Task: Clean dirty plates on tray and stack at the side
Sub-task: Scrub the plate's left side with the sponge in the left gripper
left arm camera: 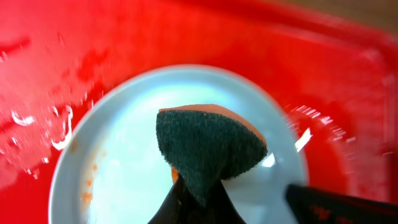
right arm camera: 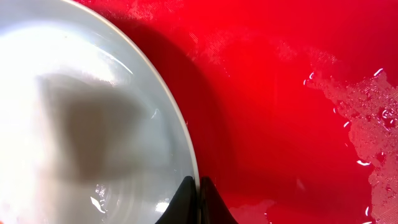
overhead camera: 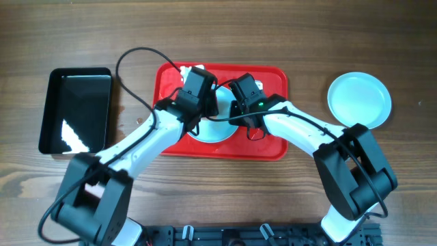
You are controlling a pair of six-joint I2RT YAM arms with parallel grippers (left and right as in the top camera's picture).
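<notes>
A pale mint-blue plate (overhead camera: 213,131) lies on the red tray (overhead camera: 273,145), mostly hidden under both arms. In the left wrist view the plate (left arm camera: 124,155) has orange-brown smears at its left rim. My left gripper (left arm camera: 200,193) is shut on a sponge (left arm camera: 208,152) with a dark green pad and orange back, held in the air above the plate. My right gripper (right arm camera: 198,186) is shut on the plate's rim (right arm camera: 180,124), one finger inside and one outside. A clean plate (overhead camera: 359,100) lies on the table right of the tray. Any third plate is out of view.
A glossy black tray (overhead camera: 75,109) sits at the left of the wooden table. Water droplets and streaks lie on the red tray floor (right arm camera: 373,124). A black cable (overhead camera: 133,72) loops above the left arm.
</notes>
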